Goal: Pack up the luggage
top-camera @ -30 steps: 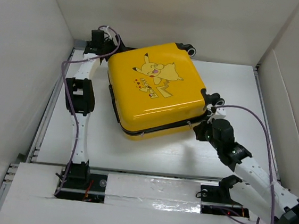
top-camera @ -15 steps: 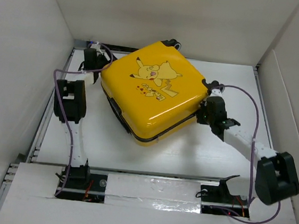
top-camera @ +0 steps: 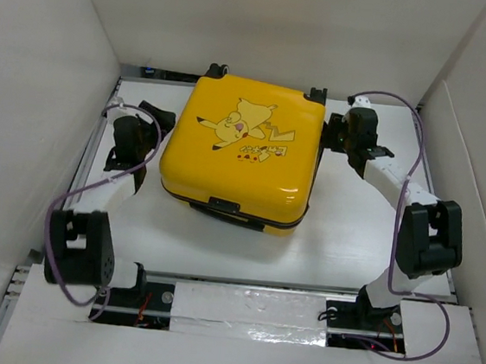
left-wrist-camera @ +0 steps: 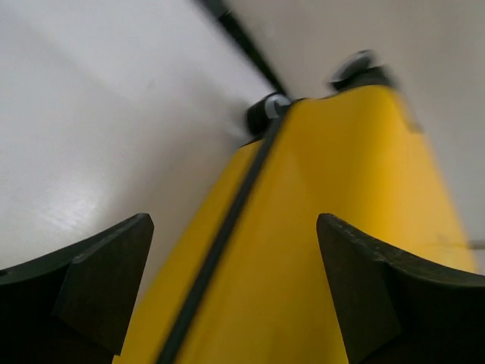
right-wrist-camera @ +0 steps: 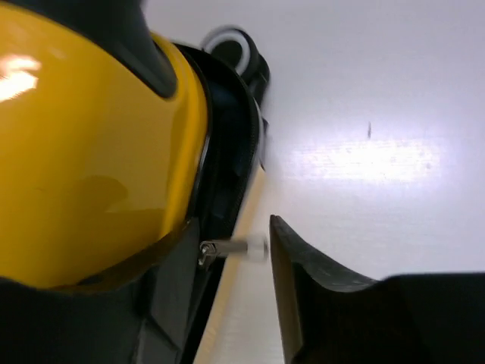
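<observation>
- While the luggage [top-camera: 242, 151] lies flat and not fully shut on the table [top-camera: 341, 244], printed side up, towards the far middle, the step in hand looks like work on its zip. Whether that is to open the case for packing or to seal it cannot be told.
- The left gripper [left-wrist-camera: 233, 224] sits at the case's left side with its fingers wide apart. The yellow shell and the black seam [left-wrist-camera: 220, 243] show in the gap between them, and nothing is clamped.
- The right gripper [right-wrist-camera: 233, 227] is at the far right corner, just beside a wheel [right-wrist-camera: 231, 47]. Its jaws stand partly apart, with a small metal zip pull [right-wrist-camera: 231, 248] in the gap, close to one finger but not pinched.
- The next move probably calls for the right jaws to close squarely on that pull, which is thin and shiny, so it could slip. The pull would then be drawn along the seam, following the curve of the corner.
- The left arm would likely need to brace the shell so the case does not slide or turn on the smooth table.
- As for contents, the two halves stand apart at the far right corner, but the gap is dark, so the inside is hidden, and what the case holds, if anything, cannot be seen.
- A black fitting [top-camera: 223, 204] sits at the middle of the near edge, and it is too small to tell whether it is a handle or a lock.
</observation>
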### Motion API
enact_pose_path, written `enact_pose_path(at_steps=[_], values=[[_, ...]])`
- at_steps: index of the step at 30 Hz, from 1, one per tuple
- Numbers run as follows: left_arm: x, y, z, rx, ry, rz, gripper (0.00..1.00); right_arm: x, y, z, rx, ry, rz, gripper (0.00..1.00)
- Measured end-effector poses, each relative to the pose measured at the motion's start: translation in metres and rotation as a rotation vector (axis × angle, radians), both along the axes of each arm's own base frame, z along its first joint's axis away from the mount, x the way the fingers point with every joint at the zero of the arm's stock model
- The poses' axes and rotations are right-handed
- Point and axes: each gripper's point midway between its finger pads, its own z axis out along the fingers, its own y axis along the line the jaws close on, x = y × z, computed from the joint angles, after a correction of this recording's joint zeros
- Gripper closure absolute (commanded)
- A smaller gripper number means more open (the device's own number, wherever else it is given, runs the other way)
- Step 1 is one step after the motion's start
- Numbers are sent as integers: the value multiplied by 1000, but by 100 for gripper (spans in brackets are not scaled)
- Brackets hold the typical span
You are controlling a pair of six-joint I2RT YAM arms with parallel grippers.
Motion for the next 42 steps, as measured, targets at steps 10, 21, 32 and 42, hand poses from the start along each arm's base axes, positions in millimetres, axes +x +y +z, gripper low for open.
enact_pose_path(at_steps=[10, 21, 32, 42], values=[[-64, -54, 263, 43, -593, -111, 100, -55, 7, 79, 158, -192, 117, 78], [-258, -262, 124, 64, -433, -1012, 100, -197, 36, 49, 246, -220, 312, 100], [-342, -246, -13, 49, -141, -1088, 92, -280, 100, 17, 282, -96, 680, 98], [-290, -219, -80, 124, 86, -736, 35, -278, 132, 3, 280, -8, 789, 95]])
